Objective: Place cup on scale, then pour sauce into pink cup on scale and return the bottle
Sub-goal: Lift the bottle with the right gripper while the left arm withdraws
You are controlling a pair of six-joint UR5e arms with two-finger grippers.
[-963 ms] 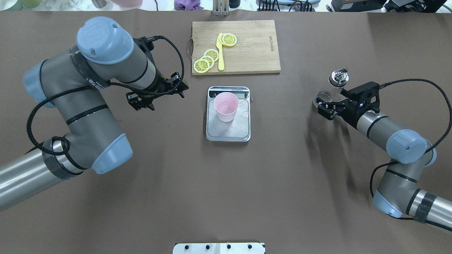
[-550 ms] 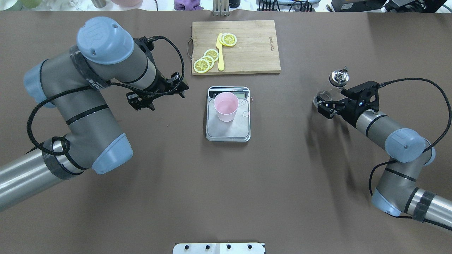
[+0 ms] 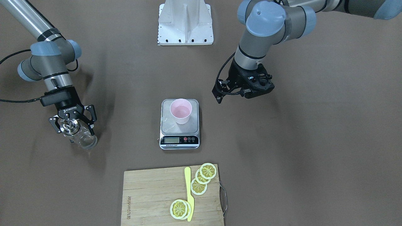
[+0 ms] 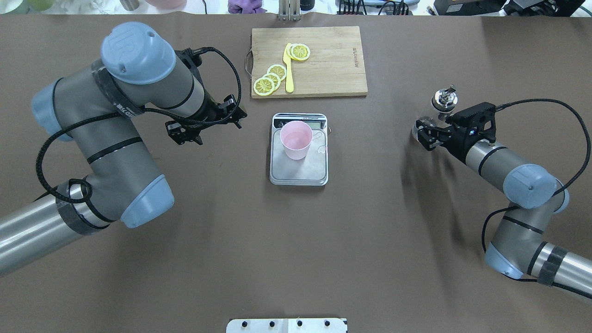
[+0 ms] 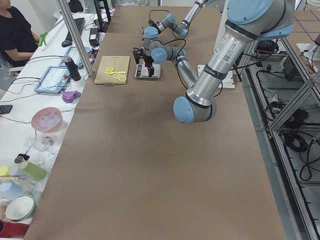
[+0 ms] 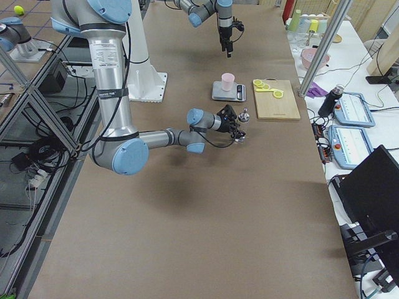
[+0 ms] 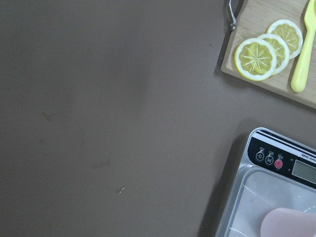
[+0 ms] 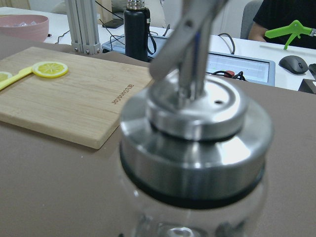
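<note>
The cup (image 4: 296,138) stood upright on the scale (image 4: 300,170), towards the far end of the platform by the display, so the first step looked done; its inside looked empty, so by my judgement pouring had not begun. The step in hand seemed to be taking the bottle (image 3: 82,138), which stood on the table (image 4: 296,254) well to the right of the scale, spout uppermost; the right gripper (image 3: 73,121) sat low around it with its fingers just closed on it, one on each side of the glass, gripping it; the right wrist view was filled by the metal cap, blurred and very close. The left gripper (image 4: 185,133) hung over bare table just left of the scale, carrying nothing that I could see; its fingers were wide apart. The next move would call for lifting the bottle, held firmly, since glass is slick, then carrying left to the cup's rim before tipping; on the far side of the scale lay a cutting board (image 4: 333,69) with lemon slices (image 4: 270,78), out of that path.
</note>
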